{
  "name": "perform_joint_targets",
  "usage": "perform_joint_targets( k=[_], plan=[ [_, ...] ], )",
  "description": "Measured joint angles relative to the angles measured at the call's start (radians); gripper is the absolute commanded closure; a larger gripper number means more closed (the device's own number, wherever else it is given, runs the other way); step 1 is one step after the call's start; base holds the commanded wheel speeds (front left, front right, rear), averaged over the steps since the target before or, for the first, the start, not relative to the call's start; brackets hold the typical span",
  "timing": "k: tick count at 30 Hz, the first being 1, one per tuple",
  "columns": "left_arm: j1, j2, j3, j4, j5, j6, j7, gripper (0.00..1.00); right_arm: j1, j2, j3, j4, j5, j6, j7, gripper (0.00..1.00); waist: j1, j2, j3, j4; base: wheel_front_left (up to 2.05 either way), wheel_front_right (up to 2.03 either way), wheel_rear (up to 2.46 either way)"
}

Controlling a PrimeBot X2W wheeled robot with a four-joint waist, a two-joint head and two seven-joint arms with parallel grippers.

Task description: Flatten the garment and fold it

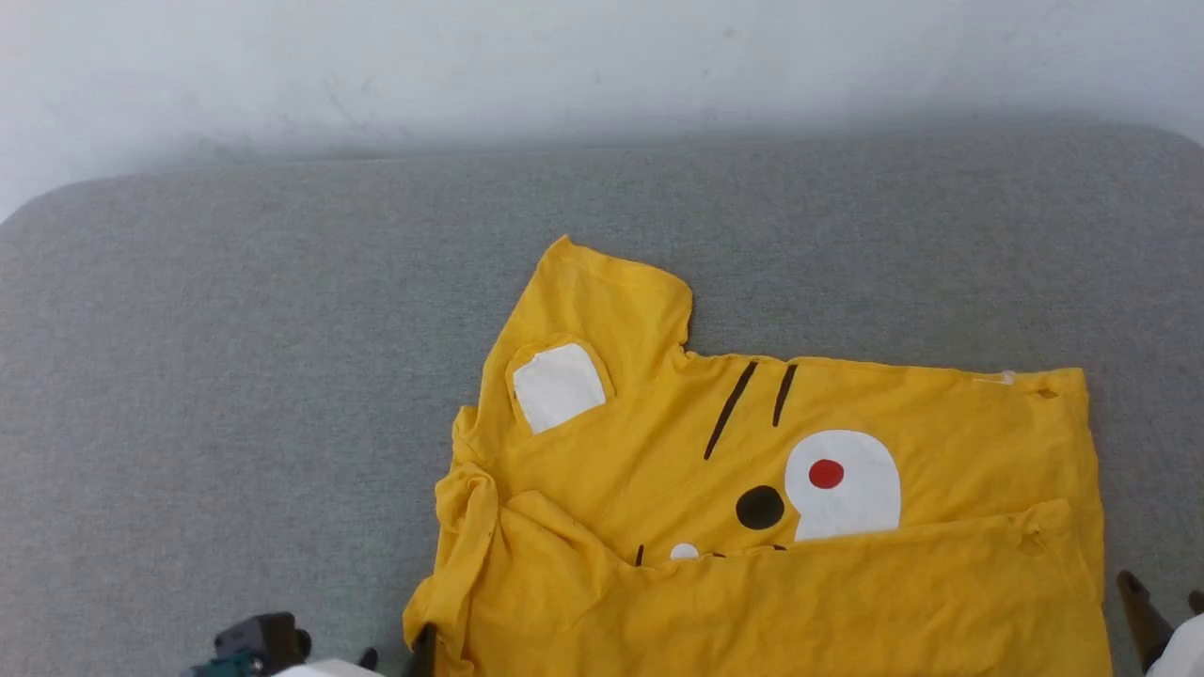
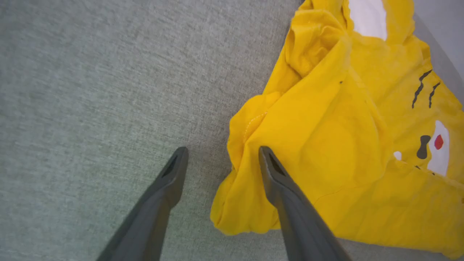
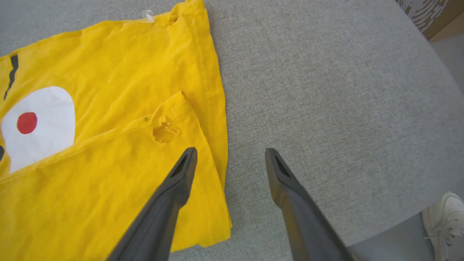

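The shirt (image 1: pixel 752 451) lies on the grey counter (image 1: pixel 235 329), which runs bare well beyond the shirt's far edge and past its left end in the head view.

**Done:** one lengthwise fold looks made. The shirt's near long side is turned up over its middle and covers the lower part of the printed face (image 1: pixel 828 475).

**Left, as I judge it:**
- The shirt's far side, with its sleeve (image 1: pixel 602 291), lies spread out and unfolded.
- The left end is bunched and twisted into a ridge and wants smoothing.
- No crosswise fold has been made.

I would call it roughly a third through.

Both end effectors are released and grasp nothing. The left end effector (image 2: pixel 223 150) hovers at the shirt's bunched left corner, one finger over the cloth and the other over bare counter. The right end effector (image 3: pixel 231 151) straddles the shirt's right edge in the same way, close to a small hole (image 3: pixel 165 132) in the folded layer.

No other object lies on the shirt or just beside it. A person's white shoe (image 3: pixel 444 217) shows well off past the shirt's right end, below the counter's rim, and looks to be no obstacle. The real hindrance is likely the crumpled left end, which would spoil any neat fold made across it.
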Motion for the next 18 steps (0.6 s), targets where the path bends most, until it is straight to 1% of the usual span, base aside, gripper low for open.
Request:
perform_joint_targets(
  k=[5, 9, 10, 12, 14, 16, 18],
  plan=[
    [-0.017, 0.016, 0.055, -0.056, 0.016, 0.007, -0.050, 0.00, -0.025, -0.001, -0.002, -0.064, 0.005, 0.000, -0.026, 0.00, 0.0000, 0.0000, 0.016, -0.013, 0.00, 0.00, 0.00],
    [-0.128, 0.062, 0.088, -0.135, 0.085, 0.010, -0.096, 0.00, -0.075, -0.006, 0.000, -0.129, 0.002, 0.000, -0.070, 0.00, 0.0001, 0.0000, 0.047, -0.021, 0.00, 0.00, 0.00],
    [-0.171, 0.080, 0.087, -0.148, 0.117, 0.004, -0.105, 0.00, -0.089, -0.008, 0.002, -0.144, -0.001, 0.000, -0.088, 0.00, 0.0002, 0.0000, 0.058, -0.023, 0.00, 0.00, 0.00],
    [-0.269, 0.111, 0.086, -0.166, 0.173, -0.012, -0.117, 0.00, -0.122, -0.013, 0.013, -0.166, -0.010, 0.000, -0.127, 0.00, 0.0002, 0.0000, 0.080, -0.026, 0.00, 0.00, 0.00],
    [-0.376, 0.157, 0.058, -0.173, 0.248, -0.039, -0.107, 0.00, -0.157, -0.017, 0.032, -0.175, -0.023, 0.000, -0.168, 0.00, 0.0003, 0.0000, 0.105, -0.030, 0.00, 0.00, 0.00],
    [-0.497, 0.169, 0.045, -0.165, 0.292, -0.068, -0.100, 0.00, -0.193, -0.017, 0.059, -0.176, -0.036, 0.000, -0.207, 0.00, 0.0003, 0.0000, 0.133, -0.035, 0.00, 0.00, 0.00],
    [-0.625, 0.185, 0.013, -0.137, 0.343, -0.115, -0.083, 0.00, -0.226, -0.017, 0.087, -0.172, -0.042, 0.000, -0.238, 0.00, 0.0004, 0.0000, 0.161, -0.041, 0.00, 0.00, 0.00]
  ],
)
